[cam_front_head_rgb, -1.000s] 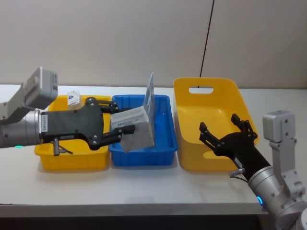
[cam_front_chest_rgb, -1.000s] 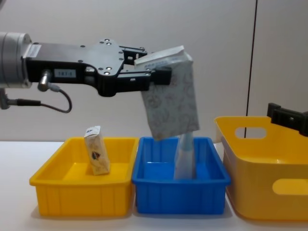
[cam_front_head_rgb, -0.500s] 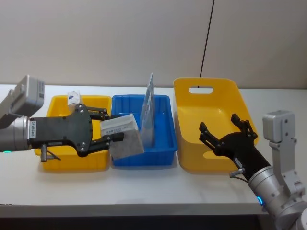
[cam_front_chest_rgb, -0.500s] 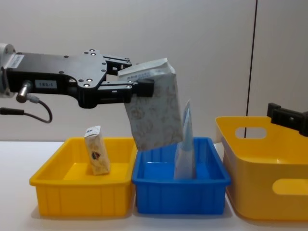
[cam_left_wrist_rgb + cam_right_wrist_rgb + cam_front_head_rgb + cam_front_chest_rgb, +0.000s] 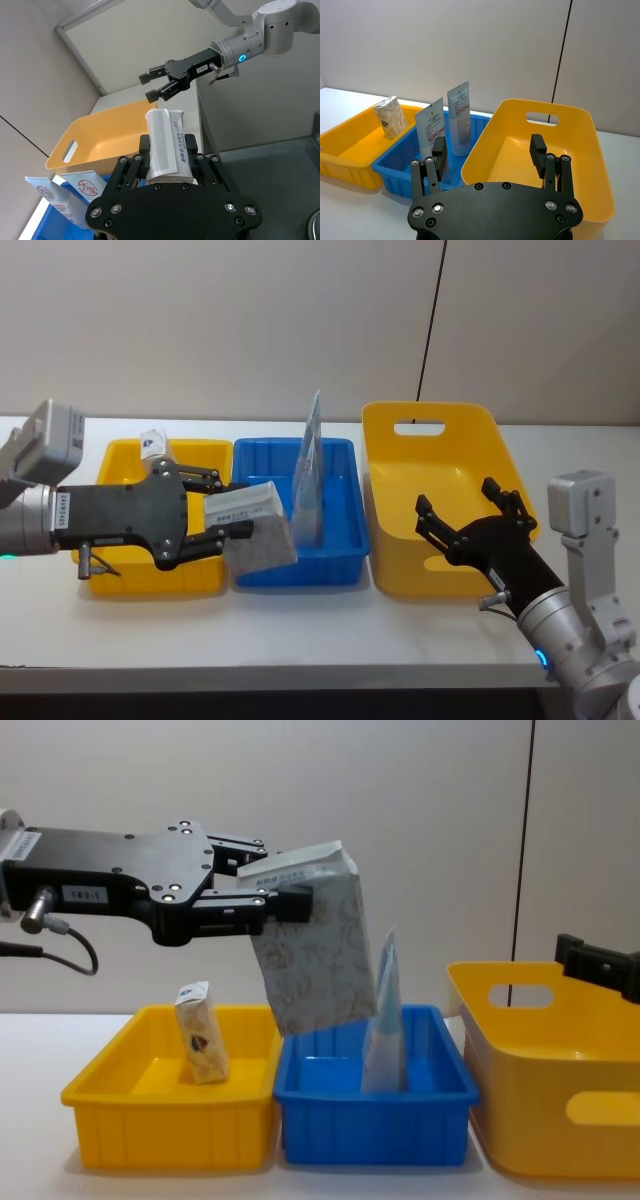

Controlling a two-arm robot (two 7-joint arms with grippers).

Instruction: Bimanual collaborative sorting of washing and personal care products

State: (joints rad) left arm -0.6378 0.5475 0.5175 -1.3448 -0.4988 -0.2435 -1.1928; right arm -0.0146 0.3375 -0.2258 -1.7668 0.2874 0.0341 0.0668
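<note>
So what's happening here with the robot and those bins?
The left pincer holds a whitish-grey patterned pouch by its crimped top, in the air over the left end of the blue bin. Two pale tubes stand upright in that bin, and a small cream packet stands in the small yellow bin beside it. The right pincer hangs open by the front of the large yellow bin, holding nothing.

In your chest view the soft pouch (image 5: pixel 315 945) covers part of the tube (image 5: pixel 388 1025), and the large yellow bin (image 5: pixel 520 1055) runs off the right edge. In your left wrist view the left gripper (image 5: pixel 169 151) hides the soft pouch's lower body, and its print is too small to read.
</note>
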